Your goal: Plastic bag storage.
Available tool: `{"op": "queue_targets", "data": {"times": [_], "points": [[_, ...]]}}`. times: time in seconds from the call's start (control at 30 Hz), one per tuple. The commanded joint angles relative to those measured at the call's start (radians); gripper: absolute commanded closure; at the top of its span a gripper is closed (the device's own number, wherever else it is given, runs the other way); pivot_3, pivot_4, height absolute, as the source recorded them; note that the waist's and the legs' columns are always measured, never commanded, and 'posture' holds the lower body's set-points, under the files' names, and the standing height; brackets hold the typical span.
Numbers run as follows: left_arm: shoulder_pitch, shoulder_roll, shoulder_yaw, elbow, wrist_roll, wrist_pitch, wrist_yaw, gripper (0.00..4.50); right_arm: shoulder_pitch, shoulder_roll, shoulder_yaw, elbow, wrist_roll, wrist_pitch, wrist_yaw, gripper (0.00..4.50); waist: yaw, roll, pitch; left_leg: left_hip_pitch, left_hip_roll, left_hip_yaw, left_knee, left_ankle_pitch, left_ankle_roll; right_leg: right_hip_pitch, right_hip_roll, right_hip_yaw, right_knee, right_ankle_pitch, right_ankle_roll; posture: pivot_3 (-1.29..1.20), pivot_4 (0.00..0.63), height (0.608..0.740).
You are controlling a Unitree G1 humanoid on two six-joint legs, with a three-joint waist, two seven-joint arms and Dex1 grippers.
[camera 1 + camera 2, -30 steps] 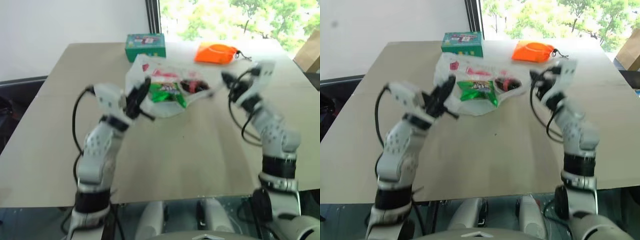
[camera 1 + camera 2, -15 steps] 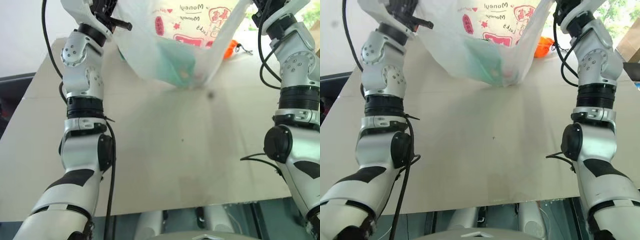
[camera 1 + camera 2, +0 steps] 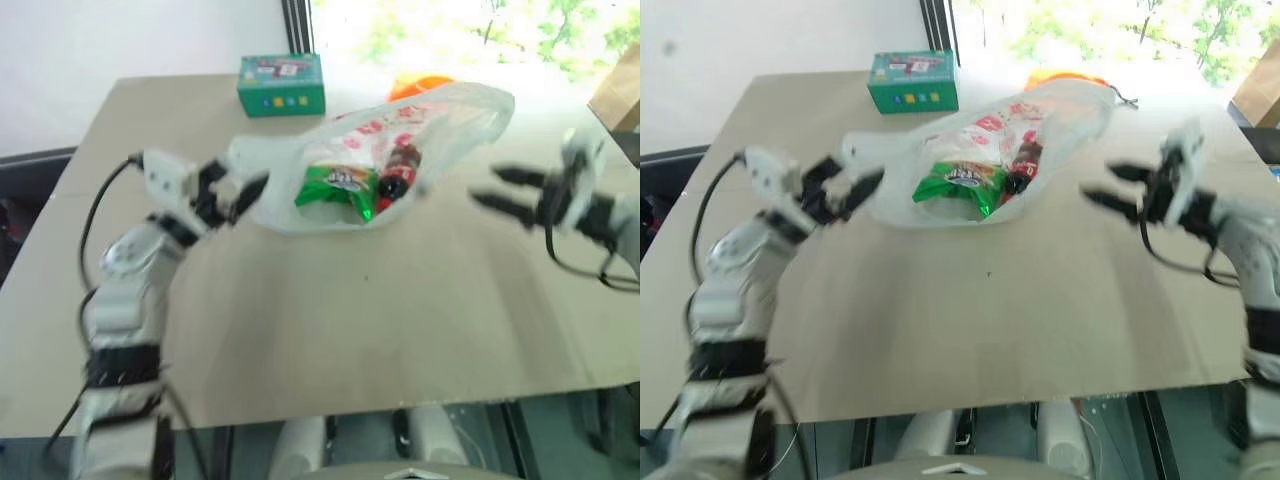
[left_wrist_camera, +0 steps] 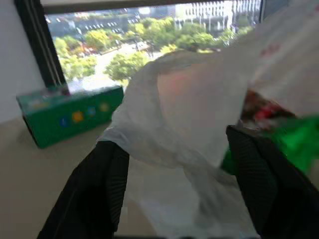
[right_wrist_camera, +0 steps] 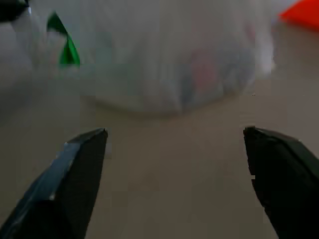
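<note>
The plastic bag [image 3: 400,130], translucent white with red print, lies slumped on the tan table [image 3: 350,330]. A green snack packet [image 3: 340,187] and a dark bottle with a red cap [image 3: 395,178] show through it. My left gripper [image 3: 240,190] stands open at the bag's left end. In the left wrist view the bag's crumpled edge [image 4: 174,114] lies between the wide-spread fingers [image 4: 107,189], ungripped. My right gripper [image 3: 487,186] hangs open a short way right of the bag, apart from it. The right wrist view shows its fingers [image 5: 75,174] wide apart with bare table between them.
A green box [image 3: 282,84] stands at the table's far edge, left of centre. An orange pouch [image 3: 420,87] lies behind the bag, partly hidden by it. A window runs behind the table. Bare tabletop stretches toward the near edge.
Half a second ago both grippers held the bag's handles high above the table. Both arms have since come down and outward, their jaws have opened, and the bag has dropped onto the table.
</note>
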Motion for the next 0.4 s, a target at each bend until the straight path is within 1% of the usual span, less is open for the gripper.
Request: {"op": "queue_targets", "data": {"times": [0.03, 0.07, 0.1, 0.13, 0.17, 0.2, 0.23, 0.33, 0.4], "points": [[0.163, 0.036, 0.073, -0.225, -0.06, 0.043, -0.028, 0.1, 0.115, -0.02, -0.053, -0.123, 0.004, -0.079, 0.057, 0.0, 0.001, 0.0, 0.0, 0.001, 0.0, 0.0, 0.001, 0.0, 0.001, 0.001, 0.001, 0.001, 0.001, 0.001, 0.001, 0.0, 0.15, 0.74], [0.227, 0.035, 0.083, -0.261, -0.052, 0.051, -0.021, 0.1, 0.16, -0.002, -0.068, -0.125, 0.002, -0.113, 0.067, 0.0, 0.002, 0.0, 0.0, 0.002, 0.0, 0.0, 0.002, -0.002, 0.004, 0.001, 0.002, 0.001, 0.003, 0.002, 0.002, 0.0, 0.15, 0.74], [0.289, 0.034, 0.088, -0.287, -0.039, 0.067, -0.006, 0.1, 0.191, 0.04, -0.089, -0.113, 0.001, -0.158, 0.05, 0.0, 0.004, 0.0, 0.001, 0.006, 0.002, -0.001, 0.002, -0.003, 0.005, 0.006, 0.003, 0.001, 0.001, 0.003, 0.001, 0.0, 0.15, 0.74], [0.339, 0.032, 0.084, -0.304, -0.009, 0.074, 0.016, 0.1, 0.208, 0.087, -0.11, -0.09, 0.004, -0.207, 0.031, 0.0, 0.006, -0.001, 0.001, 0.021, 0.002, 0.0, 0.001, -0.003, 0.005, 0.021, 0.004, 0.001, -0.001, 0.003, 0.001, 0.0, 0.15, 0.74], [0.37, 0.031, 0.081, -0.315, 0.01, 0.079, 0.033, 0.1, 0.218, 0.12, -0.125, -0.075, 0.008, -0.238, 0.018, 0.0, 0.007, -0.002, 0.002, 0.028, 0.003, 0.0, 0.001, -0.004, 0.006, 0.028, 0.005, 0.001, -0.002, 0.002, 0.001, 0.0, 0.15, 0.74], [0.411, 0.015, 0.07, -0.313, 0.046, 0.045, 0.042, 0.1, 0.239, 0.146, -0.135, -0.049, 0.002, -0.274, 0.024, 0.0, 0.008, -0.002, 0.002, 0.035, 0.004, 0.0, -0.001, -0.004, 0.006, 0.034, 0.006, 0.001, -0.005, -0.001, -0.002, 0.0, 0.15, 0.74], [0.448, -0.006, 0.056, -0.301, 0.089, -0.008, 0.046, 0.1, 0.263, 0.164, -0.14, -0.023, -0.009, -0.312, 0.043, 0.0, 0.01, -0.002, 0.002, 0.037, 0.004, 0.0, -0.001, -0.004, 0.006, 0.036, 0.007, 0.002, -0.005, -0.002, 0.0, 0.0, 0.15, 0.74], [0.522, -0.07, 0.012, -0.26, 0.202, -0.143, 0.074, 0.1, 0.298, 0.246, -0.154, 0.056, -0.028, -0.468, 0.068, 0.0, 0.023, -0.004, 0.001, 0.038, 0.004, 0.0, 0.0, -0.003, 0.006, 0.036, 0.007, 0.002, -0.004, 0.0, -0.003, 0.0, 0.15, 0.74], [0.539, -0.098, -0.011, -0.245, 0.236, -0.211, 0.067, 0.1, 0.301, 0.274, -0.152, 0.09, -0.04, -0.536, 0.084, 0.0, 0.025, -0.004, 0.001, 0.037, 0.005, 0.0, 0.001, -0.003, 0.006, 0.036, 0.008, 0.003, -0.004, 0.002, -0.007, 0.0, 0.15, 0.74]]}}
